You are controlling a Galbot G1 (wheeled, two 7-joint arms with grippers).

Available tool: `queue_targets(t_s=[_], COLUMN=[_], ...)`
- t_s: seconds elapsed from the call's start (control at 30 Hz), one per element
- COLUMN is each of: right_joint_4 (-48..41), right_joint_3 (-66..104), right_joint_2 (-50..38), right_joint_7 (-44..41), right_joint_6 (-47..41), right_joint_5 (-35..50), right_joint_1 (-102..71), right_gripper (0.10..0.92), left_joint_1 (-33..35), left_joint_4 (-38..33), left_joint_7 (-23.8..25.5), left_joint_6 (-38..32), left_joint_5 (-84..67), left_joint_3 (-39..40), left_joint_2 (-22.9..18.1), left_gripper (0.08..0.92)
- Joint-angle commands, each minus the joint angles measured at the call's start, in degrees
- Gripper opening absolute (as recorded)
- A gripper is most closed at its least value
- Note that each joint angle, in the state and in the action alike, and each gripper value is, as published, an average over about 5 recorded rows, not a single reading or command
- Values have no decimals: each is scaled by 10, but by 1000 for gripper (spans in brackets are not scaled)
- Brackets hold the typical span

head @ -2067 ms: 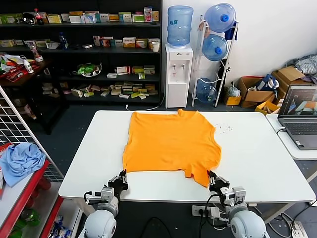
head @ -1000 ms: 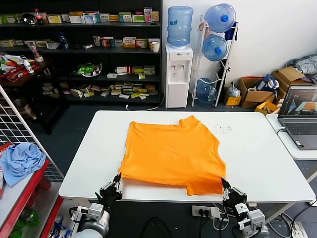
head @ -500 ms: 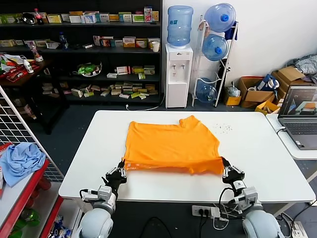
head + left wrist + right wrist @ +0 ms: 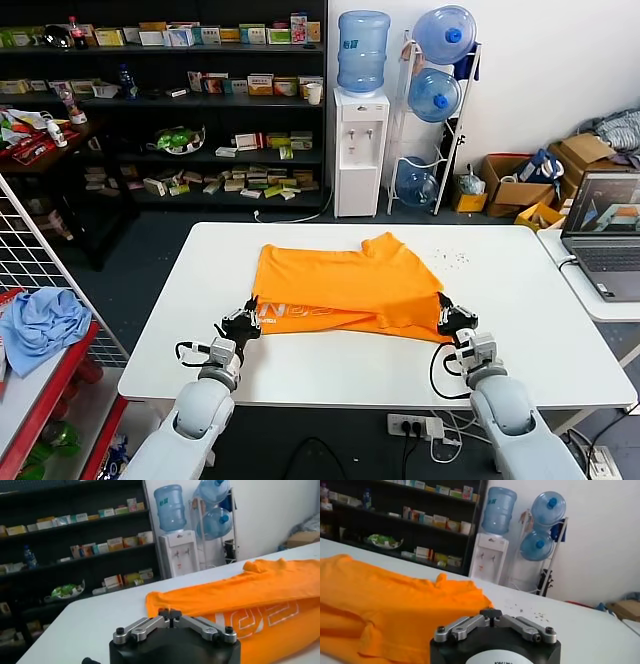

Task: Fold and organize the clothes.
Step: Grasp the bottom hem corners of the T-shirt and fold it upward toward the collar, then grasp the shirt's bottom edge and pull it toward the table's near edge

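Observation:
The orange T-shirt lies folded across the middle of the white table. Its near edge is turned back, so white lettering faces up along the front fold. My left gripper is raised at the shirt's near-left corner, shut on the hem. In the left wrist view its tips meet against the T-shirt, beside the lettering. My right gripper is shut at the near-right corner. The right wrist view shows its tips closed at the edge of the T-shirt.
A laptop sits on a side table to the right. At the left a light blue cloth lies on a red rack. Behind the table stand a water dispenser and stocked shelves. Small specks dot the table's far right.
Both grippers have carried the shirt's near hem away from the table's front edge and over towards its far side. The shirt is now partly folded over, and its lettering has come into view.

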Motion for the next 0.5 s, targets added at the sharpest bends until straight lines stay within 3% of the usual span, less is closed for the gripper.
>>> queue_targets(t_s=[0.03,0.3,0.5], right_joint_4=[0,96,100], right_joint_3=[-17,19,39], right_joint_2=[-8,-40,-43], right_joint_7=[-2,-5,-9], right_joint_6=[-57,-111,-117], right_joint_5=[28,46,40], right_joint_1=[14,-89,-120], right_gripper=[276,501,674], left_joint_1=[-16,52,60], left_joint_4=[5,-73,-77], left_joint_7=[8,-9,-21], left_joint_6=[22,59,83], left_joint_5=[-23,-111,-161], left_joint_3=[18,10,-3], left_joint_2=[15,38,42], left_gripper=[143,357,547])
